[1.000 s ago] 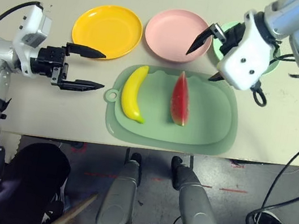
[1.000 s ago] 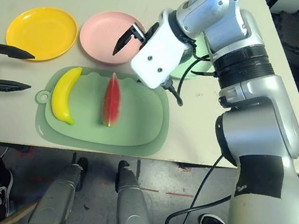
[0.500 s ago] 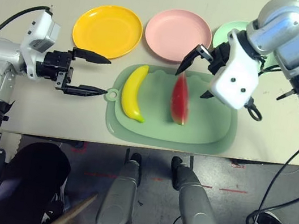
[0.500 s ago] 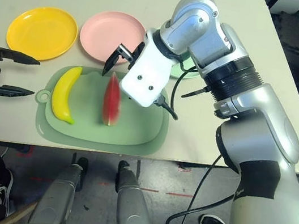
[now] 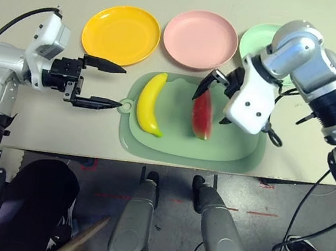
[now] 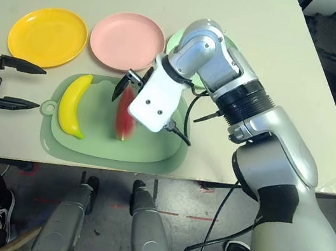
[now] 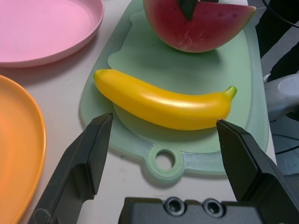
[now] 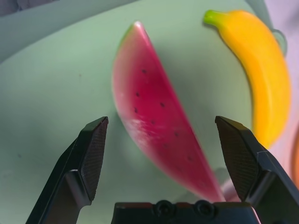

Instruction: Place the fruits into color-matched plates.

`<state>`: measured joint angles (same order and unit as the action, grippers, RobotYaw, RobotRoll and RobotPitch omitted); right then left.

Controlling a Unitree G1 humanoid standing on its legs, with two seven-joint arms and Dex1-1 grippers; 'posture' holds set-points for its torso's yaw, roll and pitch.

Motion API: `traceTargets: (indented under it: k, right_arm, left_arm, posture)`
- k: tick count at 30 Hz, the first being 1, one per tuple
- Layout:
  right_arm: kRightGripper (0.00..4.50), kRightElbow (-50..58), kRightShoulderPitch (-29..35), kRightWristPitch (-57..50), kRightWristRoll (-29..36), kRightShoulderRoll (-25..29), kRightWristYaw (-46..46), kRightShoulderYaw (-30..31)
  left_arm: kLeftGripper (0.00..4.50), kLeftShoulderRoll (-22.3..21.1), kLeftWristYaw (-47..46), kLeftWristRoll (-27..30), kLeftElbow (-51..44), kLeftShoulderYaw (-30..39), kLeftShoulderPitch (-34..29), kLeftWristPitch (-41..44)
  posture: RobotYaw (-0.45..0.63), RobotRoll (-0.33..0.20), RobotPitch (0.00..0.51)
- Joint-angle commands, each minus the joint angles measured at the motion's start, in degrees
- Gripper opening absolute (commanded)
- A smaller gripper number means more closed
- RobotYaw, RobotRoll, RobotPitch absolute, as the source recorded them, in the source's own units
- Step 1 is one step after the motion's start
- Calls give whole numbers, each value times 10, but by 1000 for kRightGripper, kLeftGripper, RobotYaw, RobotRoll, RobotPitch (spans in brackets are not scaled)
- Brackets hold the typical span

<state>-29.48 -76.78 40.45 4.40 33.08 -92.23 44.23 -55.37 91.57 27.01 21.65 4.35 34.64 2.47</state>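
Observation:
A yellow banana (image 5: 151, 103) and a red watermelon wedge (image 5: 202, 115) lie side by side on a pale green cutting board (image 5: 241, 150). Behind the board sit a yellow-orange plate (image 5: 120, 34), a pink plate (image 5: 200, 39) and a mint green plate (image 5: 258, 36), the last partly hidden by my right arm. My right gripper (image 5: 209, 103) hangs open just over the watermelon (image 8: 159, 126), one finger on each side of it, not touching. My left gripper (image 5: 121, 87) is open at the board's handle, pointing at the banana (image 7: 163, 105) and clear of it.
The board's handle loop (image 7: 163, 161) lies right under my left fingertips. The yellow-orange plate (image 7: 18, 154) is close beside my left gripper. The table's front edge runs just below the board, and bare table lies left of the board.
My right gripper has come down from over the mint green plate to the watermelon, straddling it. My left gripper has edged right towards the board's handle. Both stay open.

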Motion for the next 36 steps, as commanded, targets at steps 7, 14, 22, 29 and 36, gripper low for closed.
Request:
traceTargets:
  k: [7,14,22,29,36]
  right_arm:
    - [4479,-19,25,25,-63,-42,4,-24]
    - [4479,-29,26,25,-84,-54,8,-42]
    - [3814,-31,35,12,-96,-61,18,-56]
    - [2201,-29,39,-3,-103,-64,20,-65]
    - [2201,-27,34,-24,-94,-62,7,-73]
  left_arm:
    - [4500,0,-2,-6,-7,9,-3,4]
    - [4500,-2,-2,-6,-3,13,-7,-1]
    - [4500,-3,0,-8,4,14,-4,-5]
    - [4500,-4,3,-9,8,15,-5,-10]
    - [4500,0,5,-13,11,14,0,-11]
  posture:
    - [-46,0,385]
    - [-47,0,383]
    - [-43,0,380]
    - [-44,0,373]
    - [-50,0,368]
